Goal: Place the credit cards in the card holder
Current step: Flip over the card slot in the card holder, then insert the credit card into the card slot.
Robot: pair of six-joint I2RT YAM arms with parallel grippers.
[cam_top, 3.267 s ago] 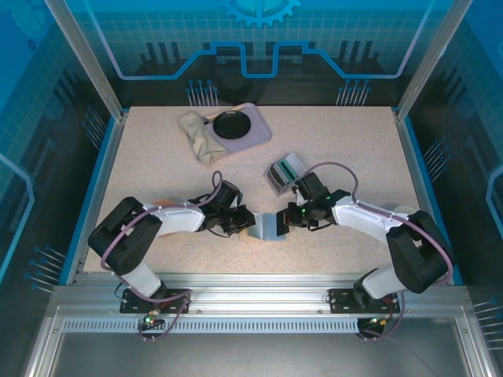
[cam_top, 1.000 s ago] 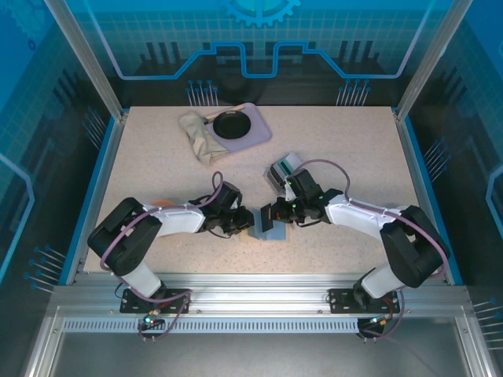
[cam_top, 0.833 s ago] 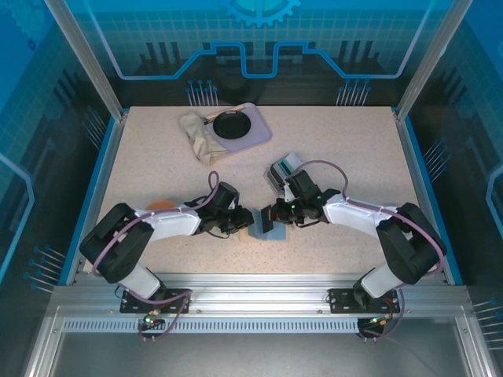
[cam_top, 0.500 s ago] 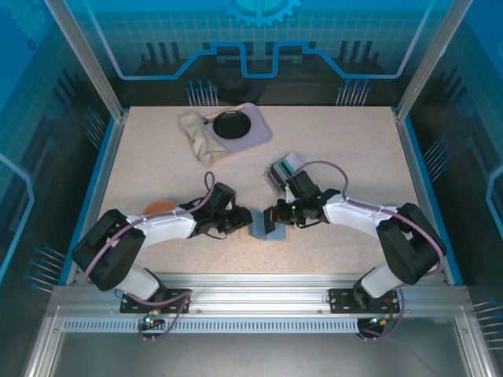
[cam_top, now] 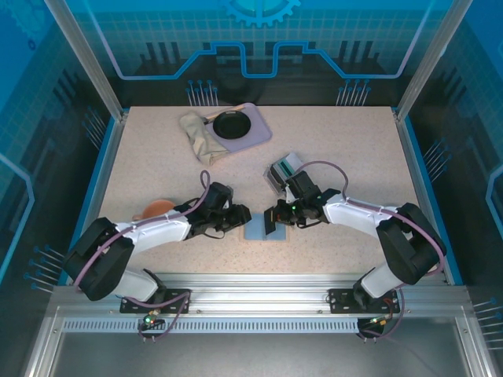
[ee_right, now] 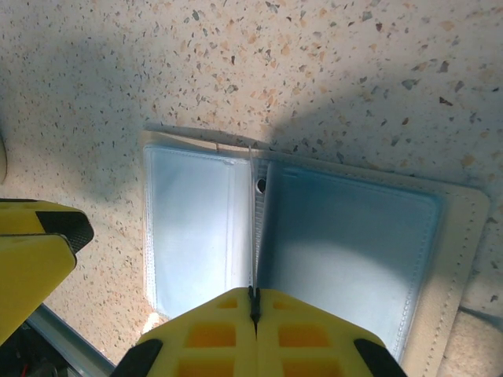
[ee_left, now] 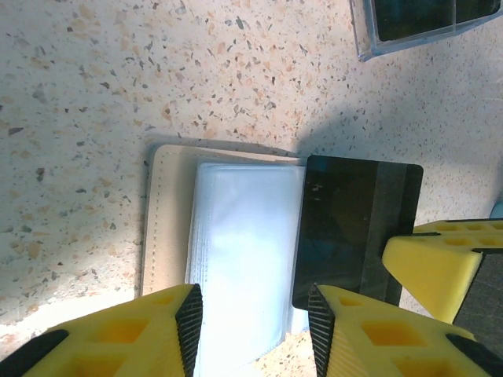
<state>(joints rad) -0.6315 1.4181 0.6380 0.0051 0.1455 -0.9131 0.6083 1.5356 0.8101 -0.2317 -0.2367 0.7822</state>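
The card holder [cam_top: 253, 231] lies open and flat on the table, with a tan border [ee_left: 167, 228] and clear sleeves [ee_left: 244, 243]. My right gripper [ee_right: 253, 295] is shut on a dark credit card [ee_left: 354, 228]. The card stands on edge over the holder's middle fold, and the right wrist view sees it edge-on. My left gripper [ee_left: 253, 328] is open just above the holder's near edge, its fingers either side of the left sleeve and holding nothing. More credit cards stand in a small grey tray [cam_top: 283, 170] behind the right gripper [cam_top: 277, 214].
A dark round dish on a lavender tray [cam_top: 253, 135] and a crumpled beige cloth [cam_top: 198, 133] sit at the back left. An orange object [cam_top: 157, 208] lies beside the left arm. The clear tray's corner [ee_left: 409, 27] is close beyond the holder.
My left gripper has opened and drawn back left. The holder's raised half has dropped flat. The right gripper stays shut on the dark card over the fold.
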